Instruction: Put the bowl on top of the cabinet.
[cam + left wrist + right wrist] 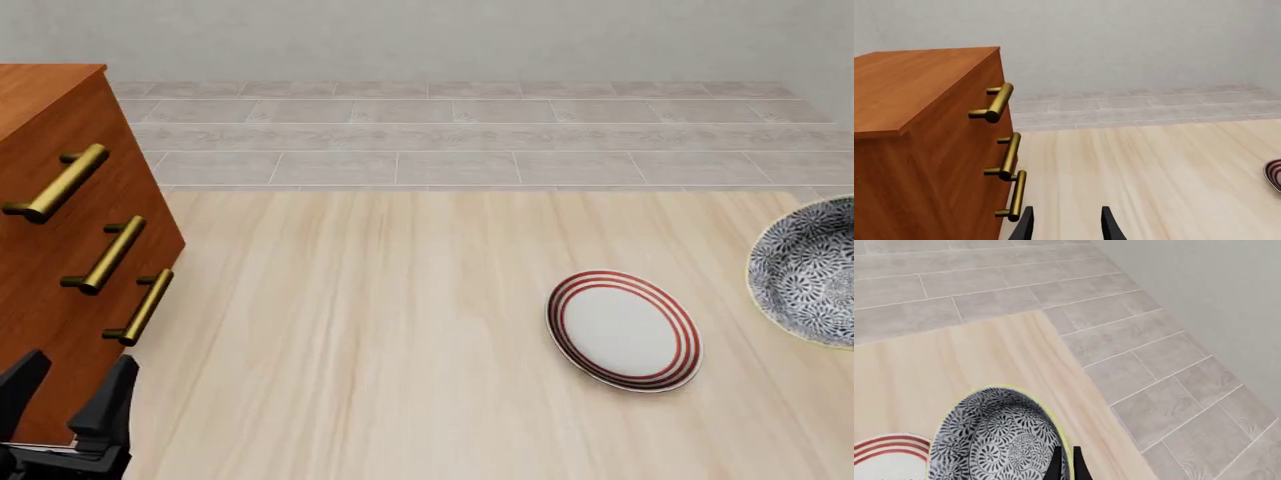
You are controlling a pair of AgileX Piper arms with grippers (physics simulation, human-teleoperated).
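Two task things sit well apart: cabinet (60, 240) at tabletop's left edge, top bare; bowl (807, 270) at right edge, beside plate (623, 329). Step: grasping bowl. Right gripper (1065, 465) fingers nearly together, seemingly pinching bowl rim, though view is cropped. Left gripper (64, 395) spread, idle by cabinet. Next: lift, carry leftward over open tabletop, clearing plate.

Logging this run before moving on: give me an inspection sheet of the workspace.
Surface: pale wood table, bare in the middle.
Job's things: cabinet at the left edge, top unoccupied where visible; bowl at the right edge, lifted and tilted.
Clutter: red-ringed plate left of the bowl.
Grippers: left hand open beside the cabinet front, holding nothing; right hand shut on the bowl rim.
Cables: nothing seen.
Surroundings: grey tiled floor, plain wall behind.
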